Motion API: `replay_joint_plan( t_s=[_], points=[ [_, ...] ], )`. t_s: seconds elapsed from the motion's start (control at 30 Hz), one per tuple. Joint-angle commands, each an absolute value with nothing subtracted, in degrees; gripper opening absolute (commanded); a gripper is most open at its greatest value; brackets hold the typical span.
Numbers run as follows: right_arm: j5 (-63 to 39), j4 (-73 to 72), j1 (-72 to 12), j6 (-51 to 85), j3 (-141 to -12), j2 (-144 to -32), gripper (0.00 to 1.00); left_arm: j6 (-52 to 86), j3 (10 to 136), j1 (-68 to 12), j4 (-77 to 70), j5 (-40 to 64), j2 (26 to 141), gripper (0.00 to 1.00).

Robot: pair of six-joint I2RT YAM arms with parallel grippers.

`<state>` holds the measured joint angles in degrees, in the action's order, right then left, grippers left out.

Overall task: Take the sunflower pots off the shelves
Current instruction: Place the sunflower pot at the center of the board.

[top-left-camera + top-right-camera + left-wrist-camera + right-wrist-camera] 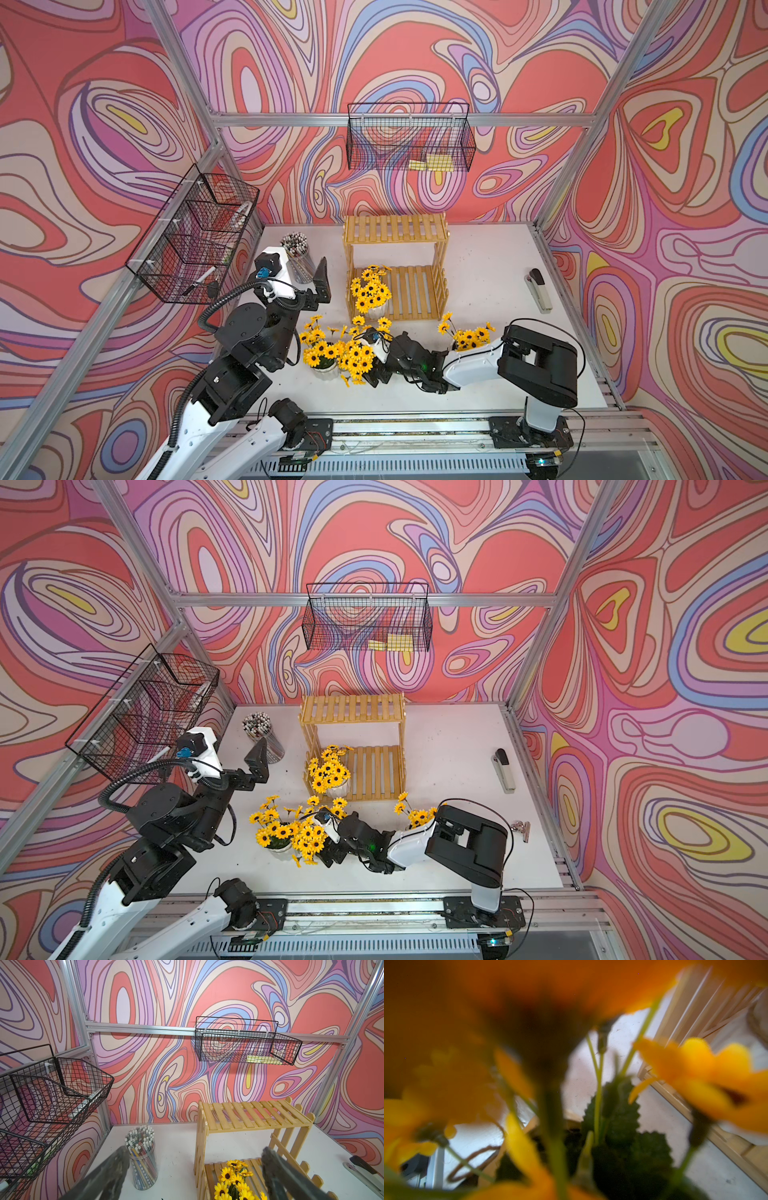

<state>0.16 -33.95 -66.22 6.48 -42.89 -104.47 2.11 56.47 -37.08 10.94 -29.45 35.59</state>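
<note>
Right claw [375,376] is down at table level, buried in the blooms of a pot [358,360] on the table [478,266]. Can't tell if the jaws grip anything; the right wrist view is only blurred petals and stems. Another pot [322,358] stands just beside it, on the left arm's side. Third pot [469,337] is on the table too, behind the right forearm. Left claw [322,283] is held above the table, jaws wide and empty, near the pencil cup [297,254]. Fourth pot [371,291] sits on the lower tier of the shelves [395,232], at the end nearer the left claw. Stapler [540,289] lies well off on the right side. Wire baskets [409,137] hang on the walls.
</note>
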Motion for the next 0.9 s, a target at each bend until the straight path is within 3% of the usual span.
replay_joint_plan(
  t_s=[0.0,0.37,0.67,0.87],
  points=[
    [1.89,-31.80,-66.61,5.93,-44.02,-105.59,0.50,1.50,56.00,-36.73,11.05,-30.38,34.72,1.00],
    [3.23,-28.42,-66.80,4.99,-44.56,-105.86,0.71,1.48,55.92,-36.74,11.24,-30.54,34.28,1.00],
    [3.91,-27.51,-67.06,4.47,-44.74,-105.85,0.98,1.78,56.07,-36.74,11.40,-30.29,33.86,1.00],
    [3.79,-28.23,-67.25,4.08,-44.32,-105.38,0.98,1.85,56.07,-36.68,11.60,-30.24,33.31,1.00]
  ],
)
